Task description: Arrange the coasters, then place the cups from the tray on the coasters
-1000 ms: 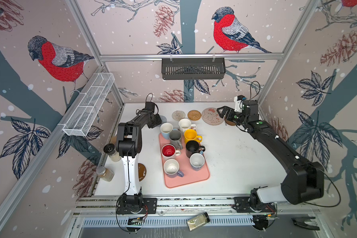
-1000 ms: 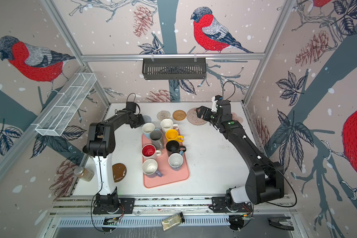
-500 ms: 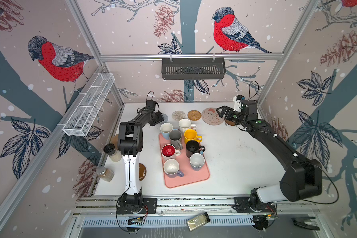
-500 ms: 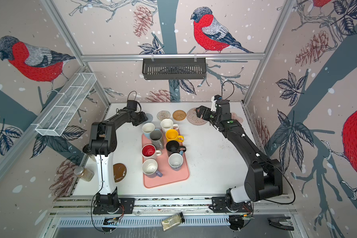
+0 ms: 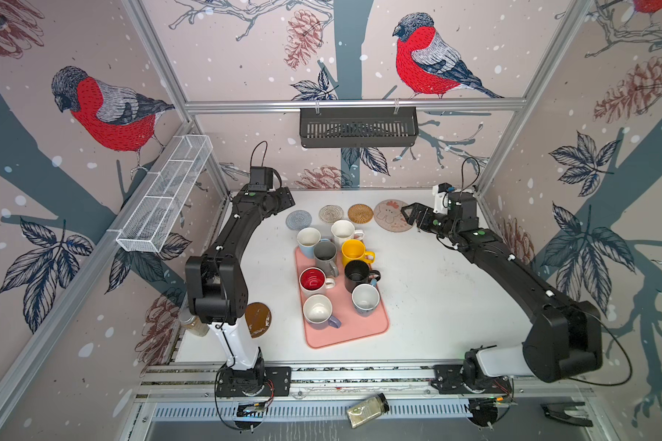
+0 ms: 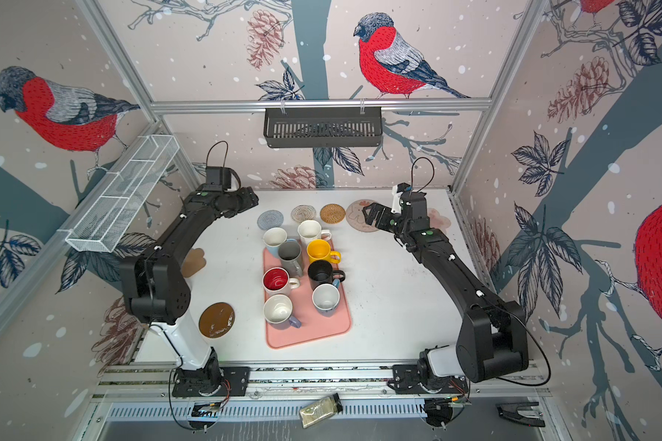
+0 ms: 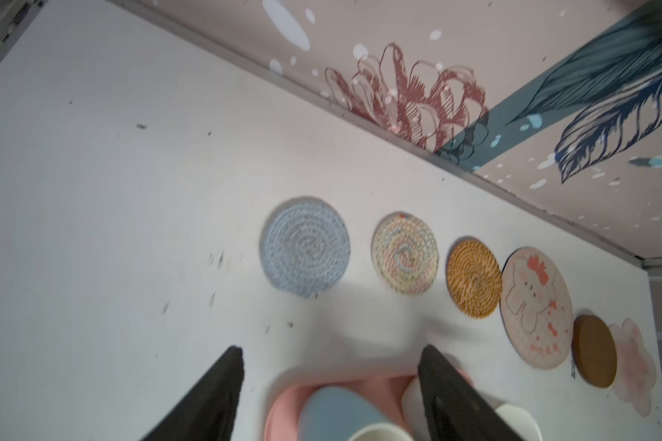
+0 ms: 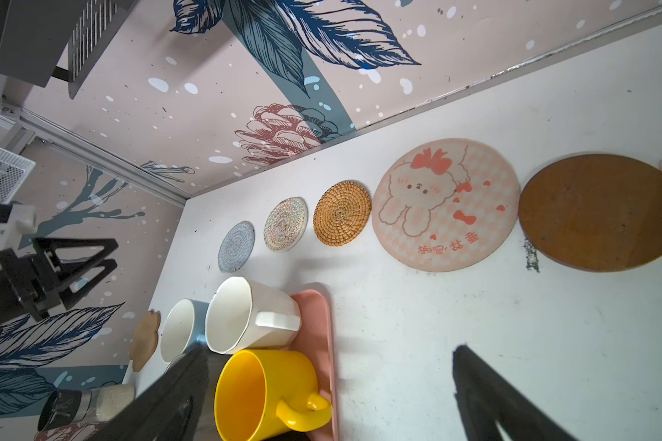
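Nearby, cups (image 5: 354, 252) crowd the tray (image 5: 344, 332) beside coasters (image 5: 299, 220).

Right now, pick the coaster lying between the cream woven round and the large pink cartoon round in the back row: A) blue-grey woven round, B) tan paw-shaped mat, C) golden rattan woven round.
C: the golden rattan woven round coaster sits in the row between the cream woven round coaster and the large pink cartoon round coaster.
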Motion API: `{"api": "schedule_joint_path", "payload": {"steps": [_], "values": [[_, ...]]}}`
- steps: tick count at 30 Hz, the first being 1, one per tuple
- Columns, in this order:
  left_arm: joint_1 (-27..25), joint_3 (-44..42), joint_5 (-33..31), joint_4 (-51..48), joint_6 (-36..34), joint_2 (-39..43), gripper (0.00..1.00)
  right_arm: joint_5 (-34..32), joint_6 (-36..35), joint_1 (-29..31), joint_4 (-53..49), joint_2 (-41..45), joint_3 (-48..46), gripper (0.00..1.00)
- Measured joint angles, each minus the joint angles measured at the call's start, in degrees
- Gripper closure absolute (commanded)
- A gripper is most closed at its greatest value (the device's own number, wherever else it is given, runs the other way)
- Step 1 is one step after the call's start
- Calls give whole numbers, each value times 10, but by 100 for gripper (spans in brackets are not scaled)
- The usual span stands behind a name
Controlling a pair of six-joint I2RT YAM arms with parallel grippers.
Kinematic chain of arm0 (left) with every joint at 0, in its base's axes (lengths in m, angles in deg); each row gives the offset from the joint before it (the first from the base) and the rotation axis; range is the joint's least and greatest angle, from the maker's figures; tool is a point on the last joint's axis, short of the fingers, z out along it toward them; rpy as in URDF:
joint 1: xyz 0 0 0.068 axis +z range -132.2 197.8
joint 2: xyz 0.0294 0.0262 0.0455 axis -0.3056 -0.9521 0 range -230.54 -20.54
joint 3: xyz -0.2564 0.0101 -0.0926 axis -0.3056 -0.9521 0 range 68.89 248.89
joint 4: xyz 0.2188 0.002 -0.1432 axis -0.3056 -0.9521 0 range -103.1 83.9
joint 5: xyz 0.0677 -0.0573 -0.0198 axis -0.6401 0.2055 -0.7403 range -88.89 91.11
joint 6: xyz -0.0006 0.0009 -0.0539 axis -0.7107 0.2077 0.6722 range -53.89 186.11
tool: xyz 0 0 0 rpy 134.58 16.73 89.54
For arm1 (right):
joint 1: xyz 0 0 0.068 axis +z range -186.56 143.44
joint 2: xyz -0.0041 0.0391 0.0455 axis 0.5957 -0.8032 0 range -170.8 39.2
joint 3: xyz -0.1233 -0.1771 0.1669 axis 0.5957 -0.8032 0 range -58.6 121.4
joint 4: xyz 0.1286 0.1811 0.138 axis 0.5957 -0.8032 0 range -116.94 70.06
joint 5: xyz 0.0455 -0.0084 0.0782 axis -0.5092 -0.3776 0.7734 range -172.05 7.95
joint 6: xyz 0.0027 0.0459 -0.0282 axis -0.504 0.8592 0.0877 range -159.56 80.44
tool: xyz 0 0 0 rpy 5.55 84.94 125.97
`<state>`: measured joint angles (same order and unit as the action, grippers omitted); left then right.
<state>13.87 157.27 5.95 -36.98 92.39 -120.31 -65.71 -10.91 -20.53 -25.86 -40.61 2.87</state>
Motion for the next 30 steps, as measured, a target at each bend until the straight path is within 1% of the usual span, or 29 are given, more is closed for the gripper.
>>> {"api": "schedule_joint_path", "payload": {"steps": [2,8,11,14,15,16,18,19,23,30], "values": [[0,-54,-11,-25,-12,54,41,2,0,9,10,9,-19,1],[0,-216,-30,-76,-26,220,40,8,16,28,65,35,-108,1],[0,-305,-40,-96,-11,297,39,13,31,33,93,37,-139,1],[0,-383,-53,-103,23,366,34,23,33,42,116,34,-154,1],[0,-406,-60,-105,38,387,30,24,34,45,123,33,-155,1],[0,-421,-65,-105,53,402,25,27,35,47,128,32,-157,1],[0,-439,-72,-107,74,424,7,32,34,49,132,32,-159,1],[0,-445,-77,-109,83,431,4,32,34,49,133,32,-160,1],[-4,-437,-79,-132,96,428,3,34,34,49,135,37,-170,0],[-5,-409,-87,-197,89,361,6,37,43,44,153,53,-196,0]]}}
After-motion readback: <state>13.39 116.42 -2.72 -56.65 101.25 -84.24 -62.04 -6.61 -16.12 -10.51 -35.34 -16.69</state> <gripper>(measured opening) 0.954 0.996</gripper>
